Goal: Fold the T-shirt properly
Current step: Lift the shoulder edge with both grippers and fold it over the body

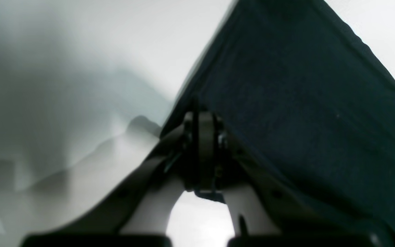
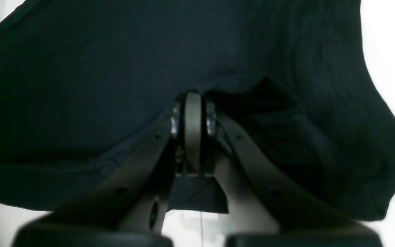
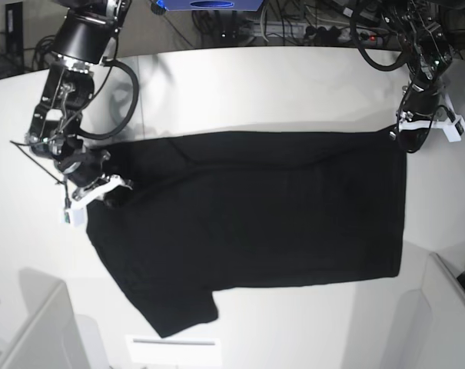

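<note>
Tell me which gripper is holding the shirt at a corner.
The left gripper, pinching the T-shirt at its far hem corner; the right gripper grips near the sleeve instead.

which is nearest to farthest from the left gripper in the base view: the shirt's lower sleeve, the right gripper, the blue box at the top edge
From the left gripper, at the T-shirt corner on the view's right:
1. Blue box, top edge, up and left.
2. Lower sleeve, bottom of the view, left of centre.
3. Right gripper, far left, at the shirt's opposite end.
</note>
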You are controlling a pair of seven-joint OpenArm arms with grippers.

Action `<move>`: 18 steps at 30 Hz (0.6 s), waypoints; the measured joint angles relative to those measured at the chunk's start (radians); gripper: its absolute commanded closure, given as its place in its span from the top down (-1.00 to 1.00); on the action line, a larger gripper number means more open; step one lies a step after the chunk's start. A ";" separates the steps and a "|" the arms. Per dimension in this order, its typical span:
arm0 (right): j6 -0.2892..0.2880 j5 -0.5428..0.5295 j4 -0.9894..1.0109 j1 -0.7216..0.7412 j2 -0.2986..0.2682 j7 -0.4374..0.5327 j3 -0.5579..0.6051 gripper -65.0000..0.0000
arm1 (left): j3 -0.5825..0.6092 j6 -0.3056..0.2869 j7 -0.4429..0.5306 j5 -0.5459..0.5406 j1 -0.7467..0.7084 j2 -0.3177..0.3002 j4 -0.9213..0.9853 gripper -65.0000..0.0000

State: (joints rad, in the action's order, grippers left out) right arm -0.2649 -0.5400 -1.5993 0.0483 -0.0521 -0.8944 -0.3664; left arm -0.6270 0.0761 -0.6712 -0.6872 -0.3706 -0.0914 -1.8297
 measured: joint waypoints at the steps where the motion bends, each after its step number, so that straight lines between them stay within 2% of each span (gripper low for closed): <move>1: 0.000 0.000 0.006 0.007 0.000 0.000 0.000 -1.00 | 0.000 0.001 -0.001 0.000 0.007 0.000 0.000 -1.00; 7: 0.003 0.000 0.050 0.033 -0.023 0.003 0.078 -1.00 | 0.000 0.003 -0.003 0.001 0.035 -0.003 0.001 -1.00; 18: 0.003 -0.001 0.111 0.097 -0.027 0.006 0.083 -1.00 | -0.007 0.004 -0.071 0.003 0.086 -0.006 0.032 -1.00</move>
State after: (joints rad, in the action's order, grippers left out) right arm -0.2615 -0.5411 -1.4879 0.1452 -0.0792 -0.8879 -0.2836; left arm -0.6342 0.0799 -0.7418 -0.6842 -0.2848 -0.0975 -1.7973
